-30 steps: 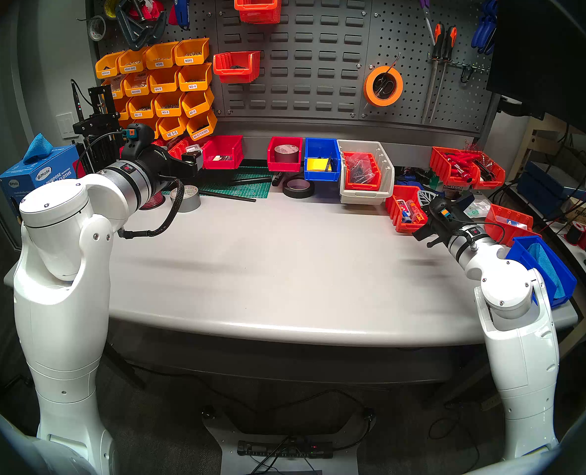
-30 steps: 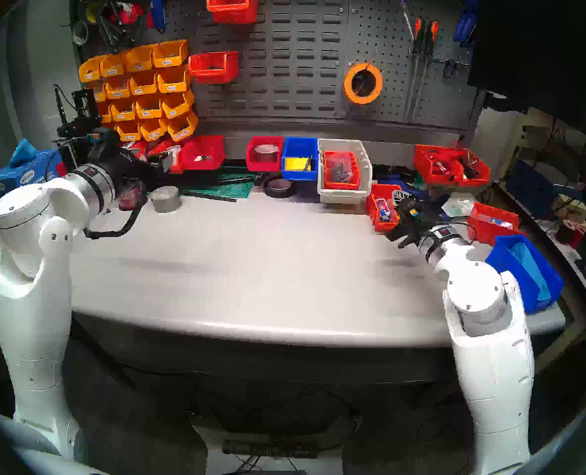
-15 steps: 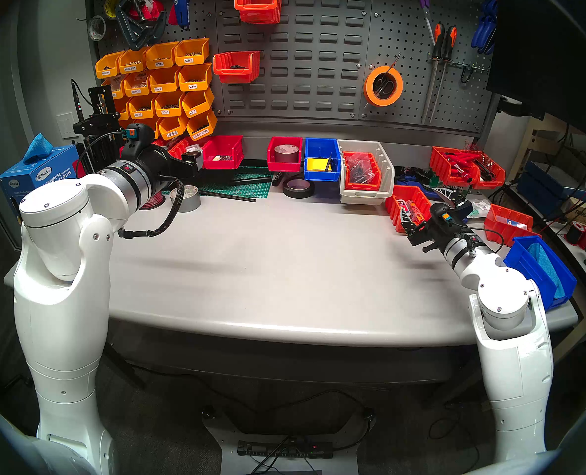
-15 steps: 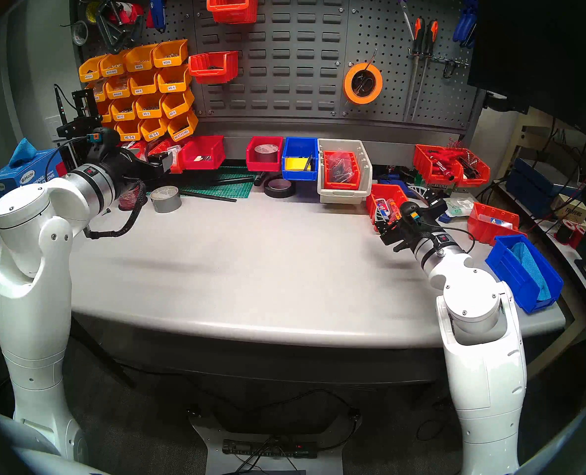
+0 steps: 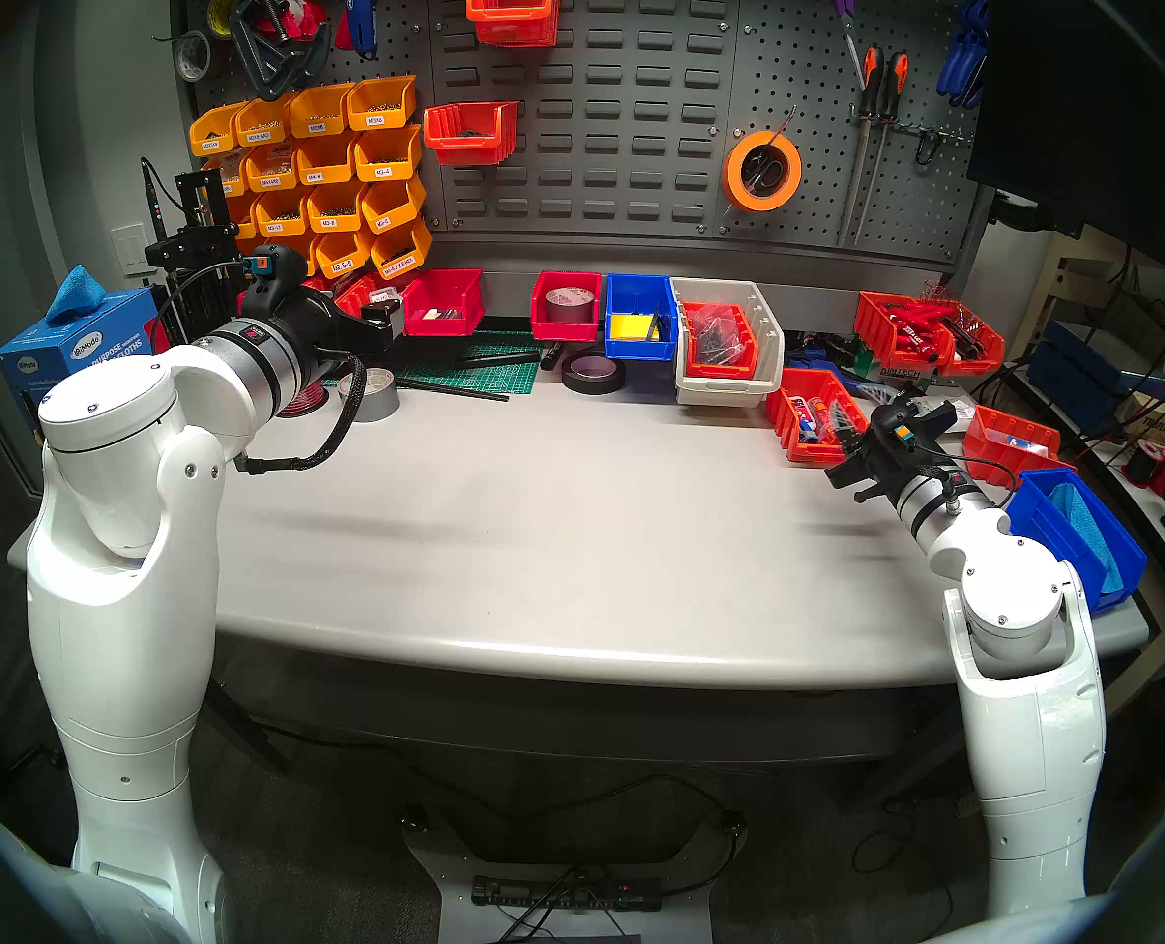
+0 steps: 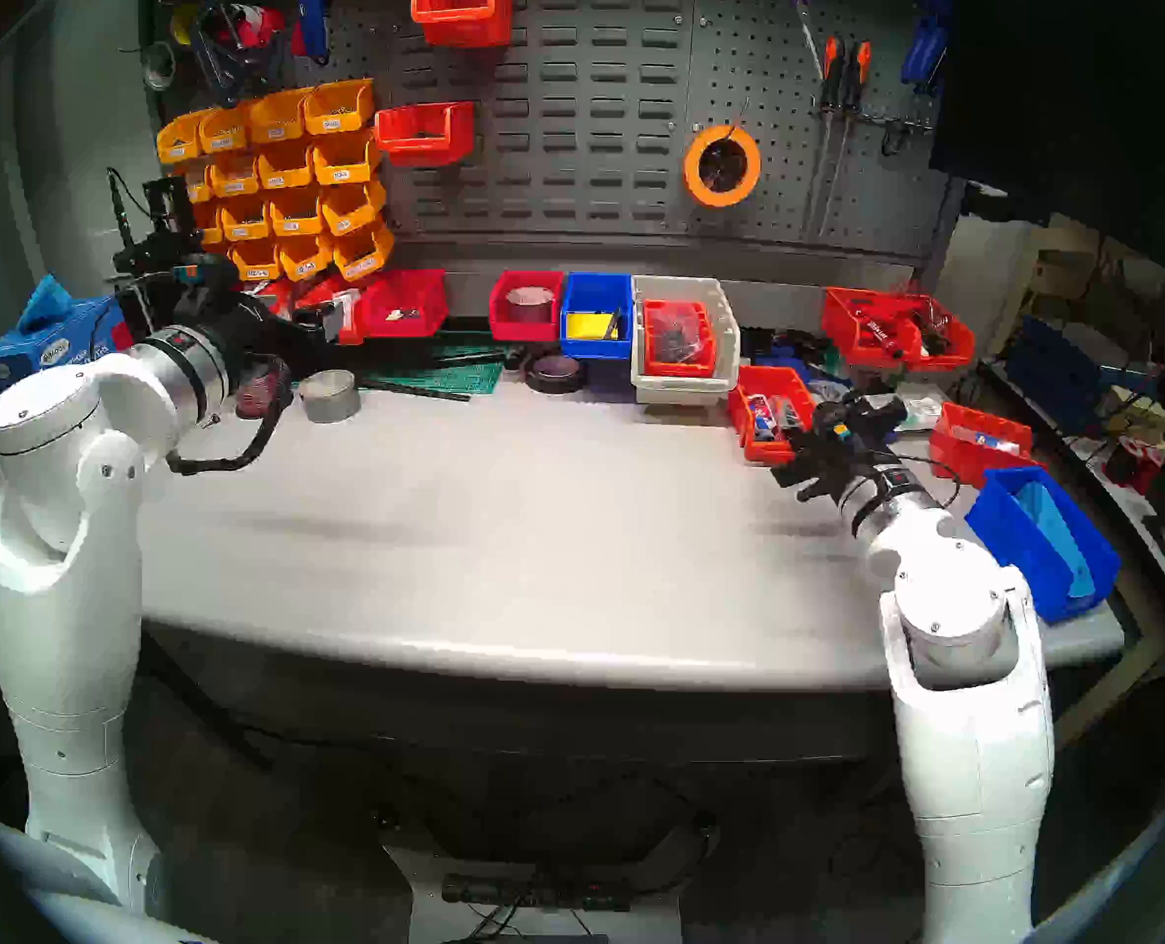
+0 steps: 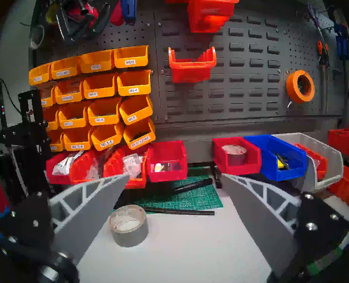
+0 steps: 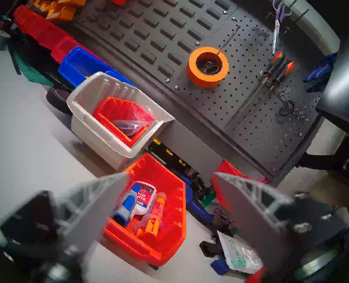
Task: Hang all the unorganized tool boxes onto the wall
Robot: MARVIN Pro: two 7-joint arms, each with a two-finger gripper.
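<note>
An orange-red ribbed tool box (image 8: pixel 169 237) holding glue bottles sits on the table at the right (image 5: pixel 789 438). My right gripper (image 8: pixel 171 174) is open just above it. The left finger overlaps the box's left wall and the right finger stands clear of its right wall. In the head view this gripper (image 5: pixel 872 404) is at the box's right side. My left gripper (image 7: pixel 174 175) is open and empty, facing a bright red tool box (image 7: pixel 167 160) at the back left (image 5: pixel 442 302). The wall (image 5: pixel 634 125) carries three hung orange-red boxes (image 5: pixel 471 132).
Along the back stand a red bin with tape (image 5: pixel 566 306), a blue bin (image 5: pixel 637 316) and a beige bin (image 5: pixel 729 377) holding an orange-red one. A grey tape roll (image 7: pixel 128 225) lies below my left gripper. A blue bin with a cloth (image 5: pixel 1077 534) sits beside my right forearm.
My right wrist has turned and shifted right along the orange-red box, bringing its fingers over the box. The left arm has not moved.
</note>
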